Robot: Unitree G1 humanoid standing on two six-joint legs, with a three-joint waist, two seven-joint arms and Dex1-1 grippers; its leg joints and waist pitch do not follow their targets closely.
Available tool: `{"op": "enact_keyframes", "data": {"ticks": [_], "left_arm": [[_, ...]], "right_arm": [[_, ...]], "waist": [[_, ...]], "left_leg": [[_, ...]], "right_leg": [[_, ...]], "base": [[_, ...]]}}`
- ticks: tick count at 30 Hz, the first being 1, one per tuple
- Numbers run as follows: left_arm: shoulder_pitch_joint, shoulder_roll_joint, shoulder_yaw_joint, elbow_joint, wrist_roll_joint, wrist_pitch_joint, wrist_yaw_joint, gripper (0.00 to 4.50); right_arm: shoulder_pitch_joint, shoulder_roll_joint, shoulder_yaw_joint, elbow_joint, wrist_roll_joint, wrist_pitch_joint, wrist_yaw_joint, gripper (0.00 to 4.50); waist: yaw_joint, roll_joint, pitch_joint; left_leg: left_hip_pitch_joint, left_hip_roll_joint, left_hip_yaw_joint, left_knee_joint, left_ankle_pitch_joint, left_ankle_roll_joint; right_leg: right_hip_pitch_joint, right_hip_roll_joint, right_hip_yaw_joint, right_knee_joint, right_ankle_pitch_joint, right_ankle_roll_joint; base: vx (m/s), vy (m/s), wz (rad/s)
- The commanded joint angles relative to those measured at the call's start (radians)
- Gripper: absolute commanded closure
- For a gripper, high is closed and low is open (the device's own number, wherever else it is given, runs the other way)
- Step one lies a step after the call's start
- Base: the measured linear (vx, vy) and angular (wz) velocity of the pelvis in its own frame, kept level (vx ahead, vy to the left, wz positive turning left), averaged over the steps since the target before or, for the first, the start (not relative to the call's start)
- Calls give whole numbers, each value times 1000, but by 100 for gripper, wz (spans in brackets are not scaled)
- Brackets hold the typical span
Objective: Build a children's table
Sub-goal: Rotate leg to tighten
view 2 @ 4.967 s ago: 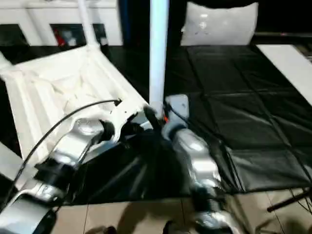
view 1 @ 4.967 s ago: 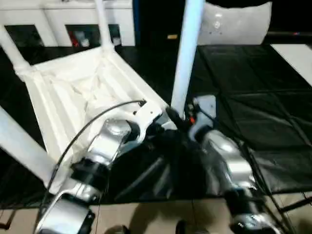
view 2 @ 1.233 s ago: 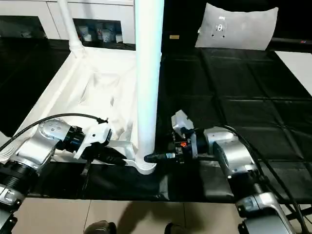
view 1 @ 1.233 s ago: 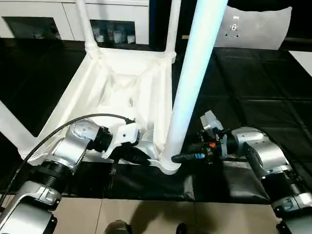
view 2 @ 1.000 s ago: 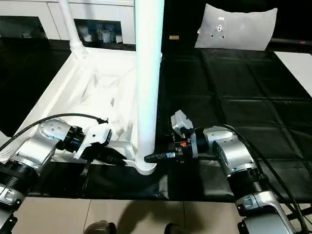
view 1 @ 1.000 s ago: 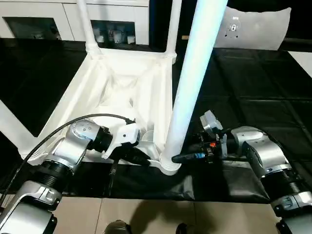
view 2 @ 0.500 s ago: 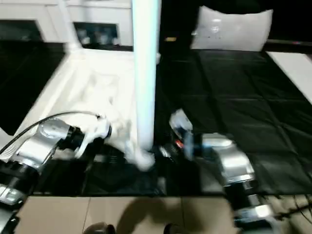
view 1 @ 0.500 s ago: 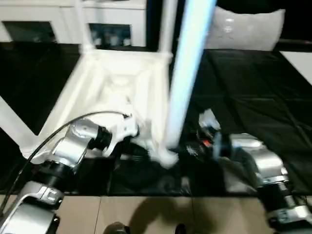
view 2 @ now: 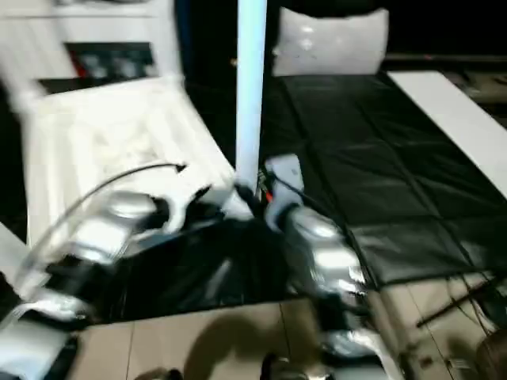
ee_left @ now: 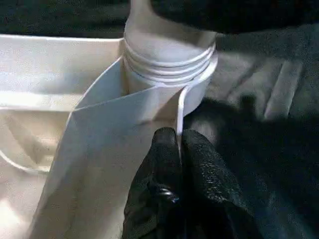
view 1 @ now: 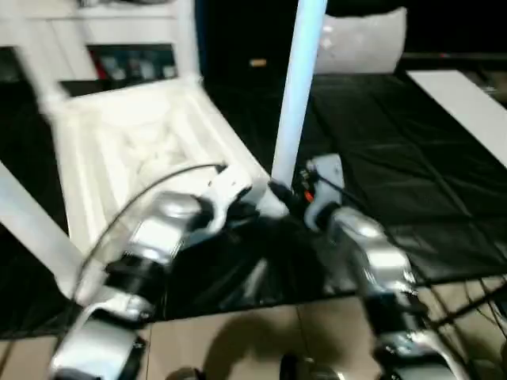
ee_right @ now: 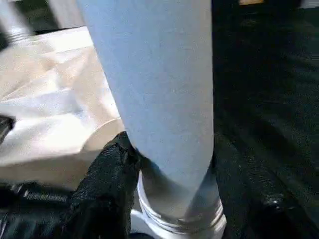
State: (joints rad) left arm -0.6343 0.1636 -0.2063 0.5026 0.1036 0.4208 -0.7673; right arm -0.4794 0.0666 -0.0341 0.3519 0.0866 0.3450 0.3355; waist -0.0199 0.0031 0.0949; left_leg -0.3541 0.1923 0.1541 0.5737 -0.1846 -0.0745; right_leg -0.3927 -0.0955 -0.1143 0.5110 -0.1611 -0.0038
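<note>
Table top: the white table top [view 1: 135, 150] lies upside down on the black mat covering the worktable, ribbed underside up, in front of me and to my left.
Near leg: one white leg [view 1: 297, 95] stands upright in the corner socket [ee_left: 172, 74] nearest me, its threaded collar seated in the socket ring.
Other legs: further legs rise from the far corner [view 1: 188, 39] and the near left corner [view 1: 28, 229].
Left gripper: my left gripper [ee_left: 179, 149] is pinched together on the thin rim of the table top, just beside the socket.
Right gripper: my right gripper [ee_right: 164, 164] is clamped around the base of the near leg, one black finger [ee_right: 107, 174] pressed against it just above the collar.
Risk, leg: if I turn or push off-axis, the leg may cross-thread or tilt in the socket.
Risk, top: the rim is thin; my left pinch may slip, and the top could then swing on the mat.
Risk, seating: releasing before the collar is fully home may leave the leg loose.
Writing: no brand, label or lettering can be read.
</note>
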Motion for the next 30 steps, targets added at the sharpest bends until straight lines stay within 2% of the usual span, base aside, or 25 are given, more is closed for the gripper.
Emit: {"op": "enact_keyframes", "data": {"ticks": [1,3,4,5,6,7,8,9,10,11,12,13,14,16,17,18,19,21,22,24,26,30], "left_arm": [[-40,-94,-34,-33,-20,-14,59,450],[-35,-92,-36,-41,-16,-12,61,450],[-32,-88,-36,-46,-14,-11,58,450],[-29,-76,-35,-50,-12,-12,48,450],[-29,-76,-35,-50,-12,-12,48,450],[-24,-59,-36,-55,-10,-17,35,450],[-16,-33,-37,-63,-12,-28,7,450],[-5,-3,-38,-71,-16,-39,-28,450],[-5,-3,-38,-71,-16,-39,-28,450],[11,39,-39,-76,-24,-68,-83,450],[15,48,-40,-76,-25,-78,-94,450],[19,70,-43,-70,-23,-99,-119,450],[20,73,-44,-69,-23,-101,-123,450],[25,106,-50,-66,-28,-126,-170,450],[39,156,-63,-73,-49,-189,-274,450],[39,156,-63,-73,-49,-189,-274,450],[42,167,-66,-76,-54,-205,-299,450],[45,187,-76,-75,-52,-223,-335,450],[49,208,-87,-76,-56,-242,-374,450],[63,258,-106,-89,-92,-282,-504,450],[67,273,-113,-97,-108,-289,-549,450],[65,300,-133,-101,-133,-315,-640,450]], "right_arm": [[1,102,90,61,27,12,-7,199],[7,104,83,56,25,-9,-12,182],[11,103,77,51,26,-20,-11,175],[18,95,68,42,31,-35,1,162],[18,95,68,42,31,-35,1,140],[27,80,66,31,33,-52,27,135],[41,50,67,12,38,-69,72,131],[55,9,76,-8,42,-86,135,123],[55,9,76,-8,42,-86,135,110],[72,-55,87,-30,54,-102,231,97],[75,-69,89,-32,58,-104,251,89],[76,-101,86,-32,66,-110,295,85],[76,-106,85,-32,67,-111,300,85],[70,-159,85,-26,79,-126,378,52],[55,-239,96,-14,93,-130,507,45],[55,-239,96,-14,93,-130,507,45],[52,-258,98,-11,97,-132,537,34],[42,-278,99,-4,102,-134,574,15],[31,-300,104,2,107,-140,622,7],[4,-358,129,20,124,-152,765,2],[-5,-378,146,29,125,-165,822,2],[-31,-416,186,60,142,-164,959,2]], "waist": [[-6,8,-44],[-1,8,-46],[0,4,-48],[7,-1,-54],[10,0,-57],[15,-4,-62],[20,-4,-61],[23,-2,-60],[25,-5,-60],[31,-6,-64],[35,-6,-67],[40,-9,-73],[41,-10,-74],[48,-12,-75],[53,-10,-77],[59,-10,-80],[63,-7,-80],[70,-8,-81],[71,-11,-84],[77,-7,-82],[84,-4,-77],[101,-1,-78]], "left_leg": [[25,32,-30,-98,-605,-13],[23,28,-24,-95,-559,-1],[21,28,-22,-95,-539,3],[11,29,-16,-95,-461,13],[9,29,-14,-94,-429,16],[0,30,-8,-94,-362,25],[-5,28,-3,-92,-321,36],[-5,28,-1,-92,-324,42],[-5,28,1,-90,-322,48],[-4,29,5,-87,-297,58],[-7,28,8,-82,-259,69],[-3,28,14,-75,-216,82],[-5,26,14,-73,-196,91],[-8,24,18,-66,-161,106],[-11,24,19,-64,-138,110],[-11,23,17,-63,-127,117],[-13,26,20,-61,-96,124],[-11,29,22,-57,-80,119],[-14,28,20,-55,-74,115],[-9,31,20,-56,-91,114],[-6,37,24,-58,-116,101],[0,41,24,-58,-158,81]], "right_leg": [[28,-58,15,-74,-567,-79],[25,-64,24,-75,-564,-88],[25,-65,27,-74,-558,-93],[30,-67,39,-63,-497,-119],[31,-67,44,-57,-465,-132],[34,-64,53,-45,-392,-157],[34,-62,59,-37,-360,-168],[33,-59,61,-35,-366,-169],[34,-58,62,-36,-376,-166],[35,-61,66,-31,-367,-172],[37,-58,69,-24,-325,-184],[35,-55,72,-15,-257,-209],[37,-54,71,-11,-236,-218],[35,-55,73,-6,-221,-230],[39,-55,72,-1,-217,-235],[44,-55,70,0,-208,-236],[43,-52,72,8,-163,-245],[40,-48,72,15,-121,-261],[43,-47,72,21,-111,-263],[39,-46,69,19,-134,-268],[34,-42,70,17,-166,-264],[32,-43,69,17,-188,-269]], "base": [[0,0,0],[0,0,0],[0,0,0],[0,0,0],[0,0,0],[0,0,0],[0,0,0],[0,0,0],[0,0,0],[0,0,0],[64,-42,4],[64,-42,4],[59,-57,6],[48,-63,5],[37,-67,1],[32,-62,-2],[43,-81,-3],[0,0,0],[0,0,0],[0,0,0],[0,0,0],[0,0,0]]}}
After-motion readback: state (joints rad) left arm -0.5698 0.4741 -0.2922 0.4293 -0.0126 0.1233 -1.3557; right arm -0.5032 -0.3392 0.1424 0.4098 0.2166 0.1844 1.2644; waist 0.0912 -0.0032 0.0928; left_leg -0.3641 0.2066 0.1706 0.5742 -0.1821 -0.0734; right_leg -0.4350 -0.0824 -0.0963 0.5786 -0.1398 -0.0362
